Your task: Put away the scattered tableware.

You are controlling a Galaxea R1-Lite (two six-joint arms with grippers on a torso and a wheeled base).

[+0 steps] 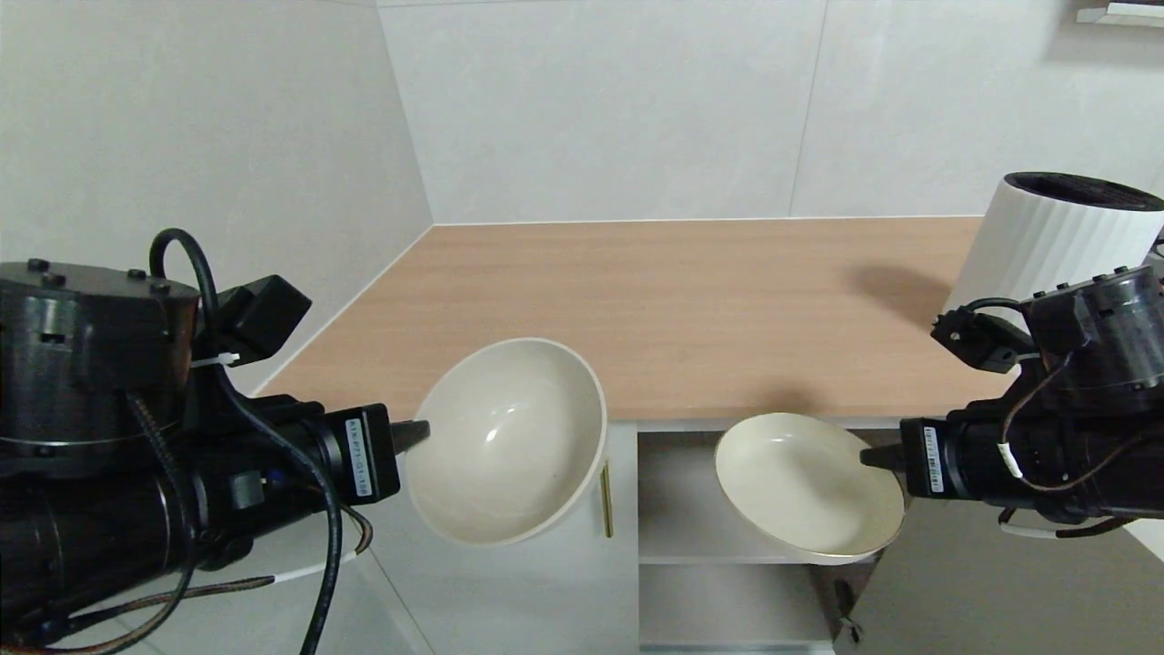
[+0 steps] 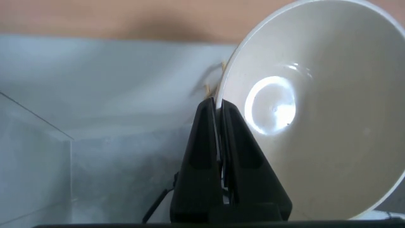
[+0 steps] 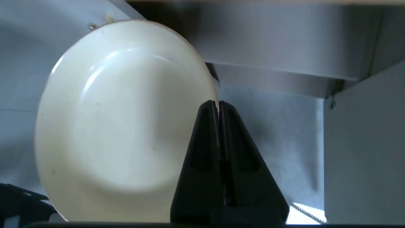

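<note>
**Left gripper** (image 2: 219,114)
- Fingers (image 2: 202,145) clenched on the rim of a cream bowl (image 2: 316,107), with the rim edge pinched thin between the pads.
- Bowl held off every surface and tipped on edge, extending outward from the fingertips toward the other arm, its hollow open to the head view.
- Contact line partly hidden by the finger bodies. Far rim cut off at the wrist picture's border.
- Just past the bowl's far rim, a brass handle (image 1: 607,498) on a white cabinet door, its upper end covered by the bowl.

**Right gripper** (image 3: 218,114)
- Fingers shut tight on the rim of a cream plate (image 3: 120,114).
- Plate held in the air and tilted, reaching outward from the fingertips toward the bowl, well apart from it.
- Lower plate edge cut off in the wrist picture.
- Behind the plate, an open cabinet compartment with a shelf (image 1: 691,491). Shelf appears empty.

**Beyond both pairs of fingers**
- Wooden countertop (image 1: 691,309) above the cabinet.
- White ribbed container (image 1: 1046,236) behind the right wrist, its base hidden by the arm.
</note>
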